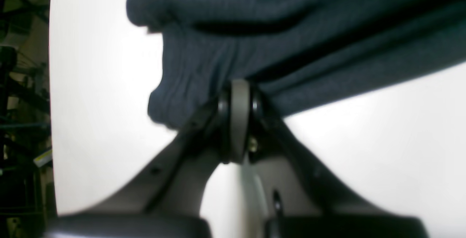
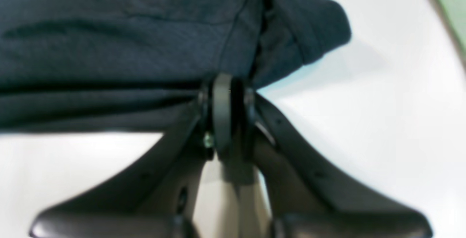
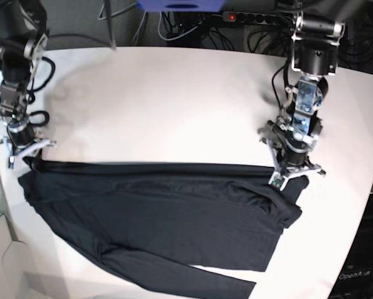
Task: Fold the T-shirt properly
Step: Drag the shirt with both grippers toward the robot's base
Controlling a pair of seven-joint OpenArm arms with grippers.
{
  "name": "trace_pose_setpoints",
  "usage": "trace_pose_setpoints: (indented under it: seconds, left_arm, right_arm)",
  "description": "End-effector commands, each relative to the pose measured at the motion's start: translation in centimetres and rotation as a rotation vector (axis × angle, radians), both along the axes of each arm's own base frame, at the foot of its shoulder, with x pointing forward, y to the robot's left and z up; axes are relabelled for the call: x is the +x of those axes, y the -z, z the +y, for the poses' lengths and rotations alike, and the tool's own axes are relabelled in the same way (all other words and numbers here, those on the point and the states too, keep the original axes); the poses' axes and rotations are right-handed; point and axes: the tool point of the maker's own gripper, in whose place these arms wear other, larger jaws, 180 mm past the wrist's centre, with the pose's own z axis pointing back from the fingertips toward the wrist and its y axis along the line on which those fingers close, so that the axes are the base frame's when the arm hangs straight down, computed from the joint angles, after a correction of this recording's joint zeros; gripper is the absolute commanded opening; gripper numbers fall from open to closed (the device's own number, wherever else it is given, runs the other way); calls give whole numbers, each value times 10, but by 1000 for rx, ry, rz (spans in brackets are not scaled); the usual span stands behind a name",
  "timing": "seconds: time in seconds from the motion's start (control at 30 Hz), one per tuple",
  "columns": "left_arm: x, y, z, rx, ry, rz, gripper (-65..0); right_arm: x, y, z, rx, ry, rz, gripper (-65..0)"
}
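On the left of the base view, the right gripper (image 3: 29, 156) sits at the far-left corner of the T-shirt (image 3: 168, 218), and its wrist view shows the jaws pressed together on a bunched edge of the dark fabric (image 2: 109, 48). The shirt lies spread across the near half of the white table (image 3: 174, 106), its upper edge pulled into a nearly straight line between the two arms, a long sleeve trailing toward the near edge. At the right end, the left gripper (image 3: 285, 175) pinches the cloth too; its wrist view shows the jaws closed tight on gathered knit folds (image 1: 204, 81). The garment looks soft, light and limp, with no stiffness of its own, so it will likely sag and wrinkle wherever it is not held taut, and drag on the table rather than slide cleanly. Corners and seam edges, where the fabric is doubled, seem the surest places to hold; a single loose layer could slip free.
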Motion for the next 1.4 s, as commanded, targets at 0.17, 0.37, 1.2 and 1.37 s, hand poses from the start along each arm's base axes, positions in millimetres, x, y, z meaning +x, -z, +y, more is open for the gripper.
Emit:
trace_pose_setpoints:
  seconds: [0.17, 0.37, 1.2, 1.37]
  left_arm:
    - [-48, 13, 11, 85, -29, 159, -650]
    - [-86, 5, 8, 120, -40, 193, -650]
    - [-1, -110, 27, 49, -194, -126, -650]
    - [28, -75, 33, 9, -211, -38, -650]
  right_arm:
    - [-70, 33, 23, -186, -98, 235, -632]
    - [-88, 18, 40, -228, -143, 223, -632]
    - [-117, 9, 53, -123, -183, 206, -632]
    - [-120, 10, 53, -121, -182, 212, -632]
